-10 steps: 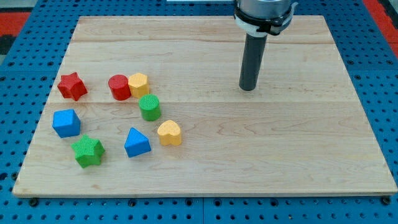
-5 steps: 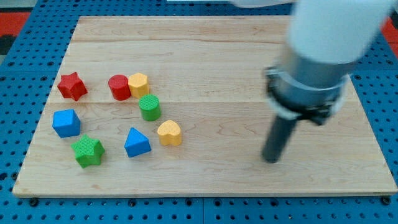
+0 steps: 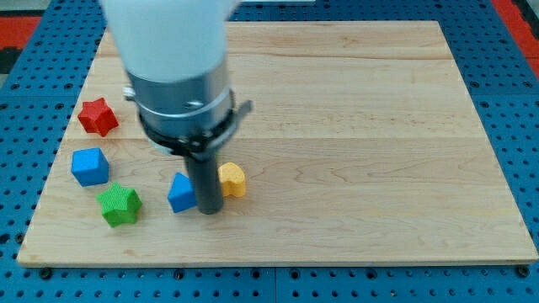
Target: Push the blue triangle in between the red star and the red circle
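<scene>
The wooden table (image 3: 354,126) carries everything; the arm's bulky housing (image 3: 173,76) fills the view's ten o'clock region. There is no gripper to be apart or together, only a rod. My tip (image 3: 210,210) sits between the blue triangle (image 3: 180,194) and the yellow heart (image 3: 233,179), touching or nearly touching the triangle's three o'clock side. The red star (image 3: 98,115) lies toward the triangle's ten o'clock. The approach step seems in hand. Next, I judge, the tip must get to the triangle's five o'clock side and push toward eleven o'clock. The housing hides the red circle entirely, so the gap cannot be seen.
</scene>
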Controlling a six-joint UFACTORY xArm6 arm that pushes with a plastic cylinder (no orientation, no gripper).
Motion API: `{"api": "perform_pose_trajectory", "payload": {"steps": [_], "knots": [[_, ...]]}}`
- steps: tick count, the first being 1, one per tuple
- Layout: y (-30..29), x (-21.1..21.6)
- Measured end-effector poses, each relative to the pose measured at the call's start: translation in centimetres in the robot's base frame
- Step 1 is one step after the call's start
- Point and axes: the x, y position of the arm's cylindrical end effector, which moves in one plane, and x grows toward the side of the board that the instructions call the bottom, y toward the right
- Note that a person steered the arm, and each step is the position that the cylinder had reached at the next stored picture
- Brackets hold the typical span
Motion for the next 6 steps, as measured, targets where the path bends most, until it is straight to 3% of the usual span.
{"api": "perform_pose_trajectory", "payload": {"steps": [2, 3, 4, 6], "knots": [[-3.5, -0.3], [-6.4, -3.1], [-9.4, -8.6], [-11.7, -12.5]]}}
